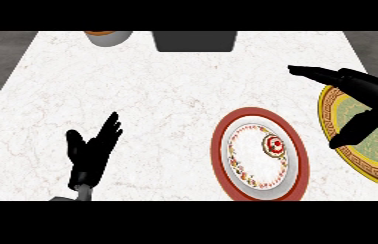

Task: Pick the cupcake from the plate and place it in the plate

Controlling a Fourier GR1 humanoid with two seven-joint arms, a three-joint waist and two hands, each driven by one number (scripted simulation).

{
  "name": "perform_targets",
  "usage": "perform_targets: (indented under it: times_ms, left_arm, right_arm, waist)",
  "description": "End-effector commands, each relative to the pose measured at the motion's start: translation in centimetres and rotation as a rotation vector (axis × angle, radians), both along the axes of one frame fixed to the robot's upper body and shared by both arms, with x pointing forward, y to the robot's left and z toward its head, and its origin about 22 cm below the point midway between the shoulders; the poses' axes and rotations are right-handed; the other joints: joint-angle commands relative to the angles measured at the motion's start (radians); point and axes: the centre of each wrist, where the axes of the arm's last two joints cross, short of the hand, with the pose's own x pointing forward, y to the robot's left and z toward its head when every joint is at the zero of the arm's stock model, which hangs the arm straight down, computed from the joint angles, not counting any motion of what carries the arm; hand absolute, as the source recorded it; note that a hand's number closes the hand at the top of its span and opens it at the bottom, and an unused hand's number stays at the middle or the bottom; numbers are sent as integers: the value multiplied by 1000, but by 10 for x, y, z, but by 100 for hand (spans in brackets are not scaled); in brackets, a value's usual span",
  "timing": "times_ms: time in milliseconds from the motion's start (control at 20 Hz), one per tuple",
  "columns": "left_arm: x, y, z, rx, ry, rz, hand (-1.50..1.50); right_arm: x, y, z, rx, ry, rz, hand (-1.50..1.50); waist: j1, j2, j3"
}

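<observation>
Two plates, one cupcake, two hands: cupcake [275,146] sits on red-rimmed plate [221,153], lower right.
Right hand [353,83] hovers over gold-rimmed plate [325,113] at right edge, fingers spread, holding nothing. Left hand [92,150] rests open, lower left of the surface [162,88]. Looks like pre-grasp or just released; can't tell which. If pre-grasp, next: reach down-left, close on cupcake.
</observation>
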Motion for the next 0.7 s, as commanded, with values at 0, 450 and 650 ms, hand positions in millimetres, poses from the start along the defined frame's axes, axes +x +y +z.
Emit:
perform_targets:
  times_ms: [0, 450, 650]
  left_arm:
    - [-6, 10, -24, -14, 8, -8, 0]
    - [-6, -13, 3, 2, -8, -22, 0]
    - [7, -19, 13, -2, -6, -4, 0]
  right_arm:
    - [-15, 27, -21, -33, -12, -3, -150]
    - [-38, 58, -67, -160, 81, 11, -150]
    - [-57, 50, -65, -135, 86, 22, -150]
  waist:
    - [-3, 1, 0]
    - [4, 2, 0]
    - [-3, 1, 0]
